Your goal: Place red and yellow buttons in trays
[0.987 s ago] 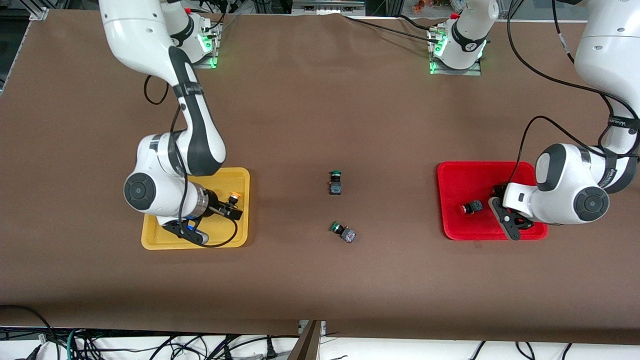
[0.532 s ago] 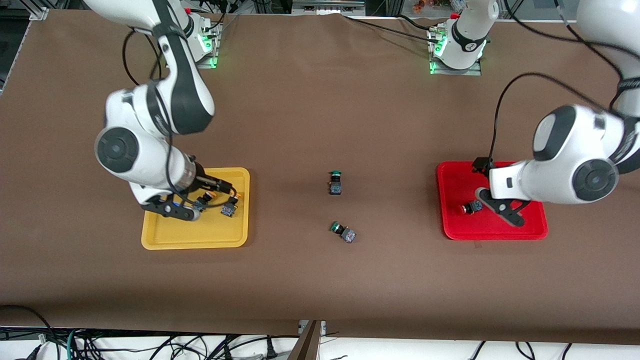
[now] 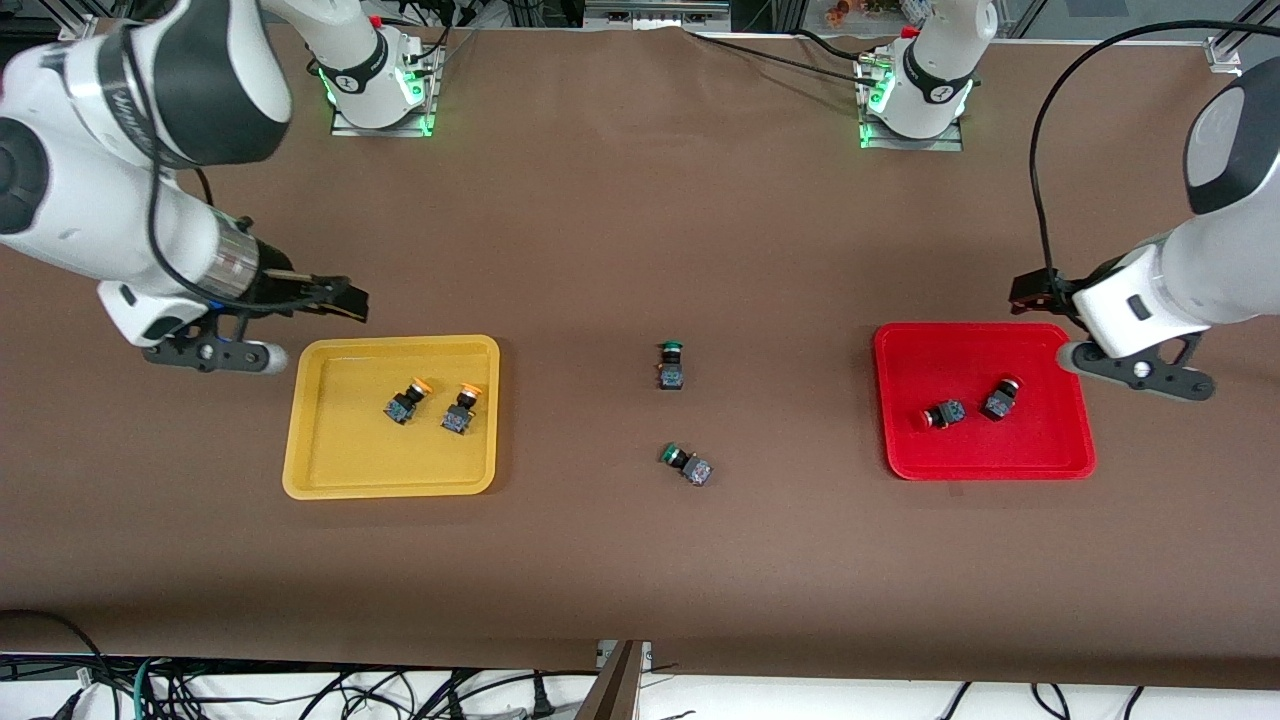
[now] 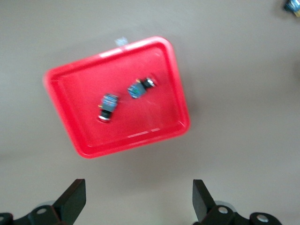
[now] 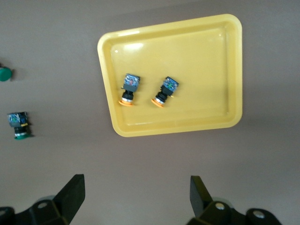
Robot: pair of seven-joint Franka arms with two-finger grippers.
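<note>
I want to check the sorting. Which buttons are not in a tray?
The two green buttons, one farther from the front camera, one nearer. Both lie on the bare table between the yellow tray and the red tray.

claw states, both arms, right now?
Left claw: open, holding nothing, up over bare table beside the red tray.
Right claw: open, holding nothing, up over bare table beside the yellow tray.

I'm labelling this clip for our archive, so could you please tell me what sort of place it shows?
Most likely a robotics lab bench: a brown-covered table with two bolted arm bases, loose cables along its edge, and sorting props, a yellow tray and a red tray holding push-buttons. Both claws, left and right, hang open.
</note>
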